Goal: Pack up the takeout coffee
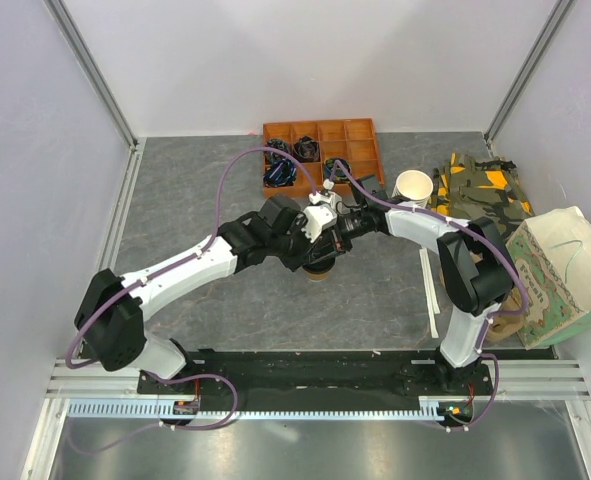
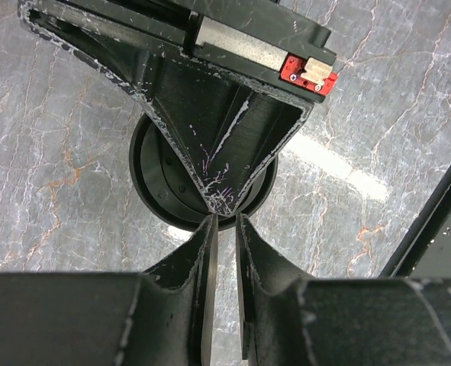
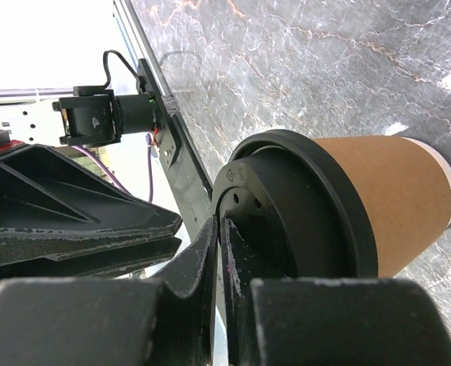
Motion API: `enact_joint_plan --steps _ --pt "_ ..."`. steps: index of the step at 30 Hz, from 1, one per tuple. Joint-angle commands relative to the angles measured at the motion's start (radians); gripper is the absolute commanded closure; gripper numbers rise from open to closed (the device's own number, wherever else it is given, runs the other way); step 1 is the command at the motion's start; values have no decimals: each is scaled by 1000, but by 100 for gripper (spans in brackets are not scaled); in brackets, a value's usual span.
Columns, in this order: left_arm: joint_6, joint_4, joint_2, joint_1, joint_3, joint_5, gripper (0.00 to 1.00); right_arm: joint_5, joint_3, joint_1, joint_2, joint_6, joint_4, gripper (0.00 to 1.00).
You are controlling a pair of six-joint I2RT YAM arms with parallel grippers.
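Right wrist: right end effector (image 3: 220, 229) pinches takeout coffee (image 3: 378, 198) rim (lid mark unreadable).

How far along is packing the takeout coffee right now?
Done: the black lid sits on the takeout coffee. In hand: left gripper and right gripper meet at the lid's rim, the right apparently pinching it. Remaining: it stands on the table, outside the paper bag.

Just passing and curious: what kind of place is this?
Probably a robot test cell: white panel walls box in a stone-look table, with props like a lidded coffee cup and paper bag.
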Motion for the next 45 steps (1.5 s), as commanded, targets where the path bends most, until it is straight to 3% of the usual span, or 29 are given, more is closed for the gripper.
enact_joint_plan --steps 1,13,25,37,45 --pt "54 26 10 -1 46 -20 78 -9 -11 -13 30 -14 21 89" --pt "91 16 21 -1 127 3 80 -21 -9 -33 57 -6 23 90" --pt "86 44 116 -3 24 -3 83 -19 0 -34 85 -1 24 90" --pt "29 -71 4 65 156 67 82 -77 35 -36 45 15 24 90" --pt "9 -82 4 79 153 89 78 -131 86 -42 -48 51 31 87"
